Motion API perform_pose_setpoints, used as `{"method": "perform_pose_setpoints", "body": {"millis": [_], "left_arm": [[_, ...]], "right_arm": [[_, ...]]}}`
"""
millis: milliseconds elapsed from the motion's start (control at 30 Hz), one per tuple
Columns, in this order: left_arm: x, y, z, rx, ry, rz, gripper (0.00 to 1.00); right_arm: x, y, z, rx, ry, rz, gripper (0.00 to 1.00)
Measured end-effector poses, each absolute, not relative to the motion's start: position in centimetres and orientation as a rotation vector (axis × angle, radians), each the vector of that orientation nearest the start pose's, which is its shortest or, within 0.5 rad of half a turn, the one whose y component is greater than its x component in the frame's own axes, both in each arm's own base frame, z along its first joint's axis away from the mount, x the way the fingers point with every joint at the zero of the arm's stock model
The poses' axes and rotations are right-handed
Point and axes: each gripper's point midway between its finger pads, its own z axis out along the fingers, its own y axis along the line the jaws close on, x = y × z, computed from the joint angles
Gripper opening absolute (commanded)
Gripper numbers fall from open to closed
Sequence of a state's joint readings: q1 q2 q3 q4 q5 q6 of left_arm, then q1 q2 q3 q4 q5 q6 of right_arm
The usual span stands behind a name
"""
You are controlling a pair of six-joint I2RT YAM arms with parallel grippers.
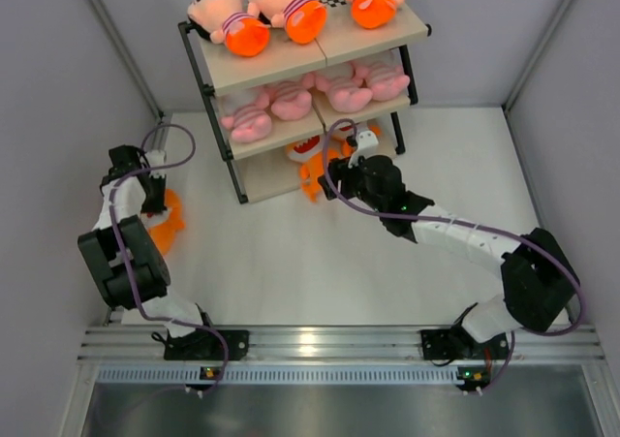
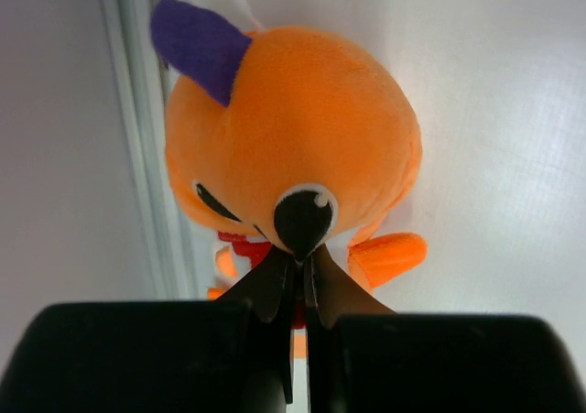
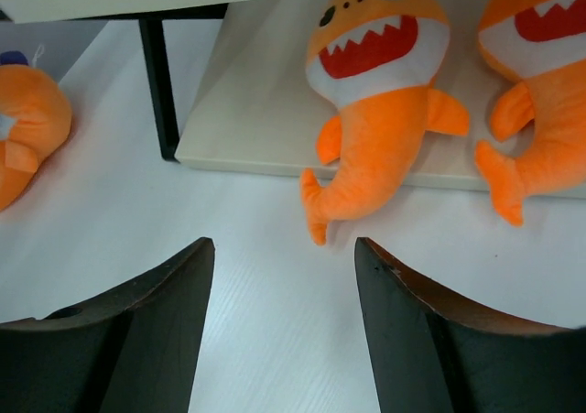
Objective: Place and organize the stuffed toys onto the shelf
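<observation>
I see the left claw pressed together, tips against the loose shark near the side wall. Right claw is spread over the desk. The shelved shark lies just ahead of it on the shelf bottom board.

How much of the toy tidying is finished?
Done: three dolls on the shelf's top board, pink animals on the middle, two sharks at the bottom. In hand: the left hand is closed at one last shark. Left: shelving it. The right hand is open, empty.

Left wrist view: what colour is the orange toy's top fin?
Purple top fin on orange toy; clearest in left wrist view.
</observation>
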State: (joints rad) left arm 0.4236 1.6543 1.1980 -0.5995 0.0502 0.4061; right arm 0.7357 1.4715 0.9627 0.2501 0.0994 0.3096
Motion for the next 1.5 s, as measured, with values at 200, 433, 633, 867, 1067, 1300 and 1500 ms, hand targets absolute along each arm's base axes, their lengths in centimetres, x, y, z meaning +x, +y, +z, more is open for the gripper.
{"method": "perform_pose_setpoints", "body": {"millis": [200,433,633,867,1067,1300,1500], "left_arm": [[31.2,12.3,14.0,-0.152,2.494,0.093,0.00],[28.8,10.0,21.0,-0.383,2.319,0.029,0.00],[26.3,8.7,21.5,-0.596,2.326,-0.025,0.00],[25.6,6.9,22.1,-0.736,2.299,-0.148,0.00],[25.8,5.7,23.6,-0.750,2.262,-0.235,0.00],[25.7,4.8,23.9,-0.738,2.262,-0.291,0.00],[25.0,4.8,23.4,-0.669,2.313,-0.261,0.71]], "right_arm": [[30.1,35.8,21.0,-0.495,1.840,0.675,0.66],[22.6,46.1,22.5,-0.665,1.775,0.984,0.75],[19.3,52.8,22.0,-0.748,1.764,1.154,0.81],[17.6,58.4,21.9,-0.736,1.756,1.290,0.82],[18.4,59.4,18.0,-0.675,1.845,1.232,0.80],[19.2,60.4,15.4,-0.643,1.888,1.208,0.06],[18.5,58.4,14.7,-0.580,1.906,1.301,0.00]]}}
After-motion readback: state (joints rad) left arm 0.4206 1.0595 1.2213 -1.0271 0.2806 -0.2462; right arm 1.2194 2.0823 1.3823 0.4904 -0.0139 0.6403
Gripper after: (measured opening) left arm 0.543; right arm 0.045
